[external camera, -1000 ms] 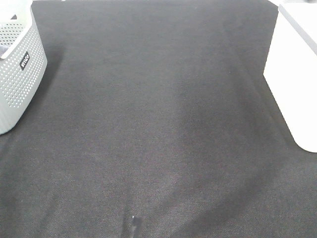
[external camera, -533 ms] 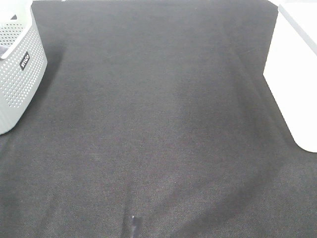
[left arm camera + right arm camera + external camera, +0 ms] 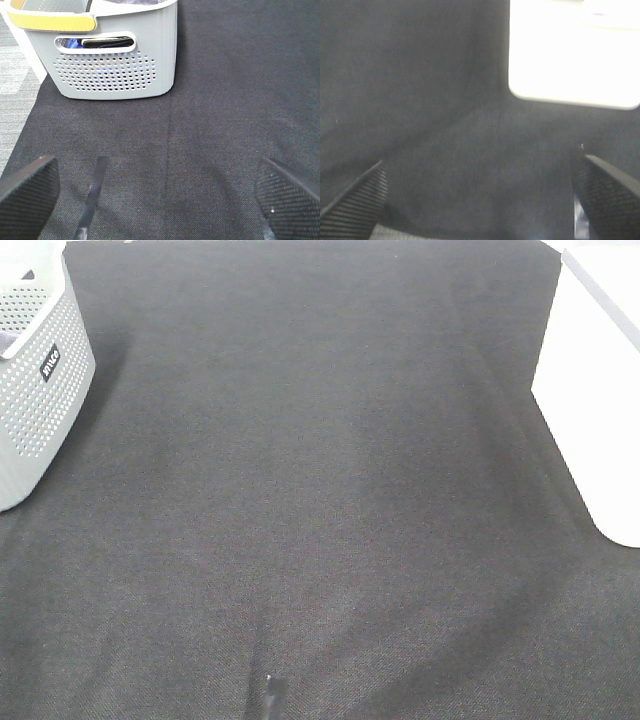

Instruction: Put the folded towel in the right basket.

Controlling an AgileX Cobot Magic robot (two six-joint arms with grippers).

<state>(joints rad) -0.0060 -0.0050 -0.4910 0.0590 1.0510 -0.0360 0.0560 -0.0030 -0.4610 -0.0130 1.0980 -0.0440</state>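
Towel not visible on bench; maybe in left basket, cannot tell. Right basket at 3 o'clock. Left tool, right tool both spread, empty. Step: locate, reach towel.

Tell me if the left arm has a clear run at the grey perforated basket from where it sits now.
Probably yes. The left gripper is open, and only bare dark cloth lies between it and the grey basket. Nothing stands in that path, though a thin dark strip lies near one finger.
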